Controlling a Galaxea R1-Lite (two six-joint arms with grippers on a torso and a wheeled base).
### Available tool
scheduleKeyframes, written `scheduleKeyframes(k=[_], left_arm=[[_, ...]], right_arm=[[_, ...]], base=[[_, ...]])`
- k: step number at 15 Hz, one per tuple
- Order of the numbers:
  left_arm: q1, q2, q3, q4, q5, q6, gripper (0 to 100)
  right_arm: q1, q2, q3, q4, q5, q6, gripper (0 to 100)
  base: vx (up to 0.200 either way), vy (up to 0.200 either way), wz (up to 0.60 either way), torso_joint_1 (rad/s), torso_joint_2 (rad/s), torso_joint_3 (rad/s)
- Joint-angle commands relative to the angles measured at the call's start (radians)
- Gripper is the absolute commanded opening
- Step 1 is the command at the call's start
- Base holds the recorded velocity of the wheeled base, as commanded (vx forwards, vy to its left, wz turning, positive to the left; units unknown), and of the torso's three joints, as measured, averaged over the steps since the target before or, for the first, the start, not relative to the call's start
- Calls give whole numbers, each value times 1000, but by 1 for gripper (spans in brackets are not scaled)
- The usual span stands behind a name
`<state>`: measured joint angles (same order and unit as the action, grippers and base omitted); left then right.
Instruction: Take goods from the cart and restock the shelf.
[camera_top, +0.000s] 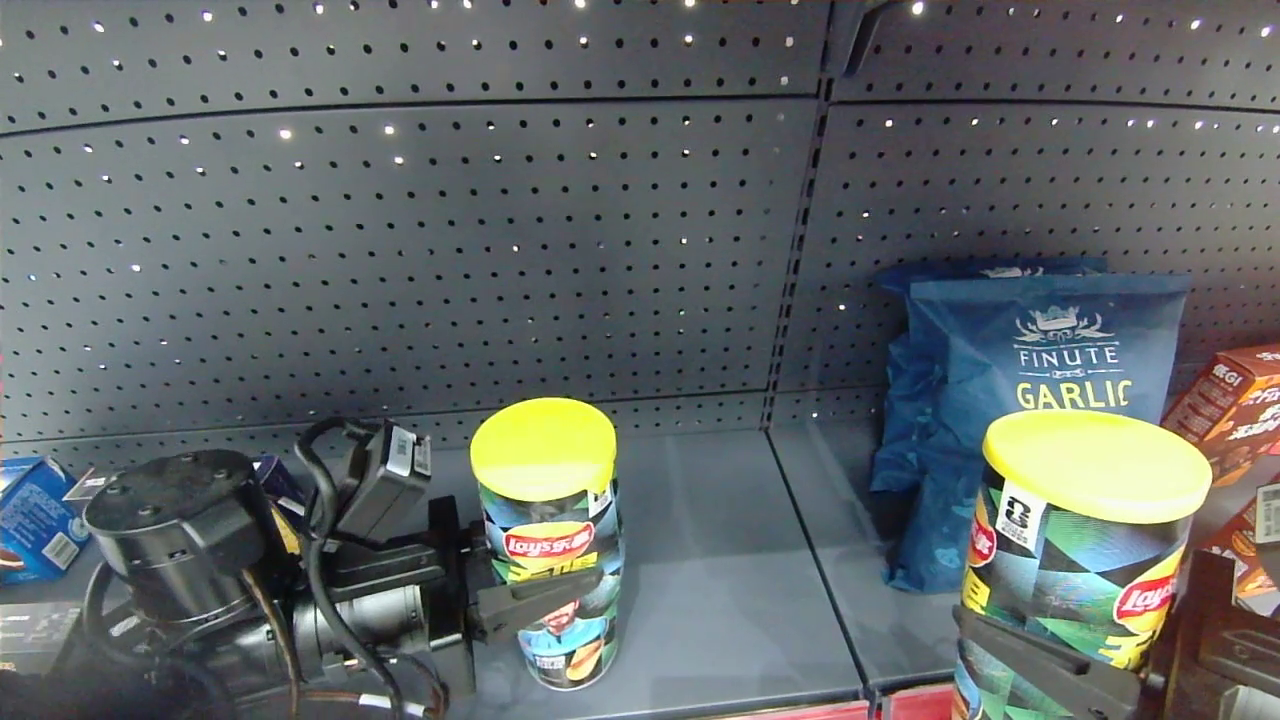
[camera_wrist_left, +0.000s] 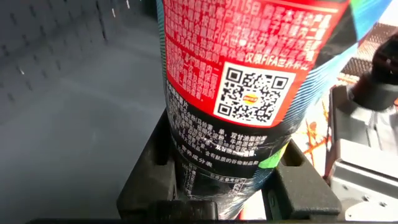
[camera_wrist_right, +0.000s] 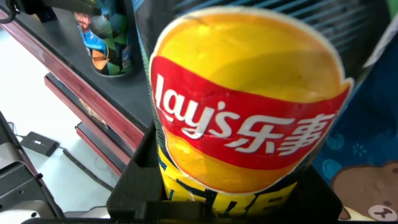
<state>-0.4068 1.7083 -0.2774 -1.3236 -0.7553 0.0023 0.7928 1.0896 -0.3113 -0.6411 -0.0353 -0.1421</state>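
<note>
Left can (camera_top: 545, 500) is pinched at lower body by left gripper (camera_top: 545, 592), jaws pressed on opposite walls. Can is held upright near front edge of shelf (camera_top: 720, 600), left bay; whether base is seated cannot be told. Right can (camera_top: 1085, 540) is clamped low by right gripper (camera_top: 1050, 665) at front edge of right bay, before garlic bag (camera_top: 1040, 350). Cans are judged light, stiff-walled yet dentable, glossy and slippery. Hold is best taken mid-body, lid (camera_top: 543, 445) avoided, squeeze kept moderate.
</note>
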Motion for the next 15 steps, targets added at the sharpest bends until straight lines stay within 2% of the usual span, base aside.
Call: scheduleKeyframes(k=[1,7,10,15], left_arm=[[0,31,32,-31,2,1,0],[6,86,92,-105,1,1,0],[8,136,90,-152,2,1,0],[14,162,69,-160,4,-1,0]], right_arm=[[-1,-4,0,0,0,-1,0],[-7,-10,1,0,0,1,0],[-7,-16,12,-2,0,1,0],[-9,-20,15,0,0,6,0]], base=[[0,0,0,0,0,0],[0,0,0,0,0,0],[0,0,0,0,0,0],[0,0,0,0,0,0]])
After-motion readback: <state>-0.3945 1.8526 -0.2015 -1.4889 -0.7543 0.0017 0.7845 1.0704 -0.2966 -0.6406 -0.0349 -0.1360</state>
